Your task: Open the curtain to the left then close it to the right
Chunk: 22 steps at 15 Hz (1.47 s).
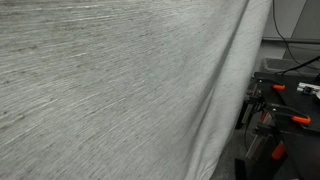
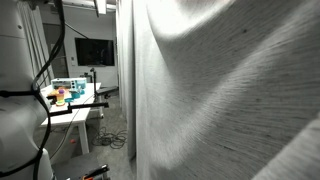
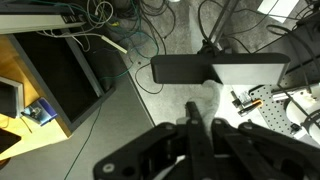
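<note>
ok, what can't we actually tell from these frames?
- Wrist view: the gripper is dark and blurred, but the jaws are nearly shut. Some fabric is in view, held between them.
- Both exterior views: the curtain fills most of each frame, and the gripper is not visible.
- The curtain's top and bottom are cut off by the frame edges, so how far it is drawn is unclear.

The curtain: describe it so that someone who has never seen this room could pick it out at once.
In both exterior views one hanging sheet of fabric fills most of the picture: that is the curtain. Near it stand a white desk and a dark monitor. Alone among them it is woven cloth, light grey-beige, finely streaked, falling in soft folds.
</note>
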Available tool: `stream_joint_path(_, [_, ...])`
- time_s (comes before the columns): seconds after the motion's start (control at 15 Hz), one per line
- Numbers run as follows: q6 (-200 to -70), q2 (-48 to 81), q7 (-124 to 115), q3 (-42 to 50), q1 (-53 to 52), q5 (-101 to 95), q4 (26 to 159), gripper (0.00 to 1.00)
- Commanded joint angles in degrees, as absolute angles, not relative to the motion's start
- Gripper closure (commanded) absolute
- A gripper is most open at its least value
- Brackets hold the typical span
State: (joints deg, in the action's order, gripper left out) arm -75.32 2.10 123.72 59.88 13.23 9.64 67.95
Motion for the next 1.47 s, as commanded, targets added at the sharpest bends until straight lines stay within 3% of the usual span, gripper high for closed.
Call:
stream_joint_path(0.0, [-70.6, 11.2, 129.6, 63.6, 19.8, 16.3, 59.0, 0.99])
stream_joint_path(0.87, [-62.4, 26.3, 144.2, 56.8, 46.7, 29.1, 43.7, 0.99])
stream_joint_path(1.4, [-50.5, 33.8, 142.5, 48.8, 61.9, 37.3, 34.1, 0.99])
